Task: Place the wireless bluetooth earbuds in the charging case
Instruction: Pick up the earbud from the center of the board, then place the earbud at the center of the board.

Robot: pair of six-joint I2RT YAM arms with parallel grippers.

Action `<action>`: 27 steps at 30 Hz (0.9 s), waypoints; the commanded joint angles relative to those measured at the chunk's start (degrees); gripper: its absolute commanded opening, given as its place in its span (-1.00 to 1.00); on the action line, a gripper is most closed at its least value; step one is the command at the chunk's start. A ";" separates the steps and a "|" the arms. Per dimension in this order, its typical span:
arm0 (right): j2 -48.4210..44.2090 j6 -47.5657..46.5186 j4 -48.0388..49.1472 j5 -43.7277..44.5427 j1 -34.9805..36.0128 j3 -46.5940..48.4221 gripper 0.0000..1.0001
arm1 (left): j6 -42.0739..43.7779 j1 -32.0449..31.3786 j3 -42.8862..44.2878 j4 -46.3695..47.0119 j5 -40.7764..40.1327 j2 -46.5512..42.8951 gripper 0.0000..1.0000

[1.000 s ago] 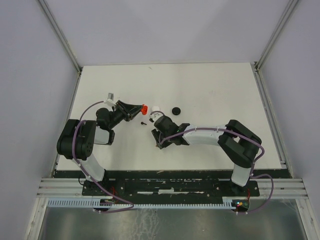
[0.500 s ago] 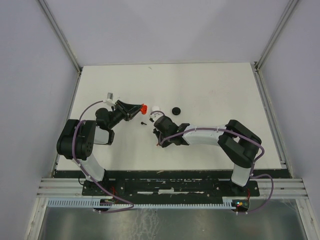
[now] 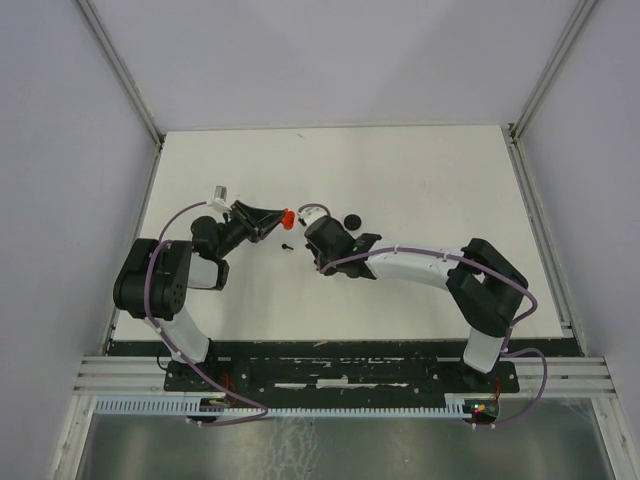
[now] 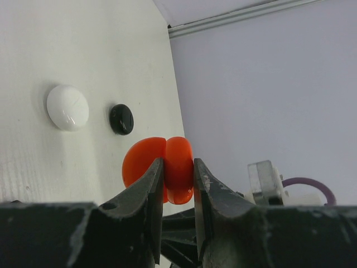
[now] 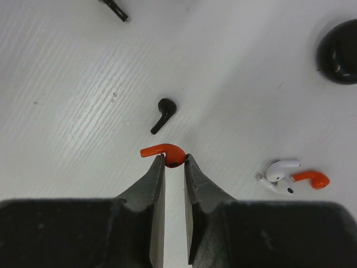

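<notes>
Earbud: tiny, red, stemmed | pinched by right end effector (tips only)

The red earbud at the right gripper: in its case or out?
Out: the right gripper pinches the red earbud; the left gripper holds the case.

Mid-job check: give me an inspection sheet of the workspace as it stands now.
Surface: white table, no spills seen.
Job's things: red case in left gripper; orange earbud pinched by right gripper; black earbud, white earbuds, second orange earbud loose.
Clutter: white disc, black disc.
Grippers: both shut on their loads.
Cables: purple cable by left wrist.
Surroundings: pale walls; nothing else seen.
</notes>
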 commanded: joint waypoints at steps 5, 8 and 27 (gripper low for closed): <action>-1.45 -1.60 -0.92 3.76 -4.67 4.82 -0.75 | -2.72 0.26 -0.35 3.47 1.77 -1.48 -0.94; -1.67 -1.90 -0.82 3.59 -5.72 5.36 -0.75 | -2.72 0.26 -0.37 3.28 1.77 -1.52 -0.94; 5.11 -10.49 -7.27 1.49 -8.50 11.90 -0.71 | -2.72 0.18 -0.04 3.16 1.77 -0.80 -0.94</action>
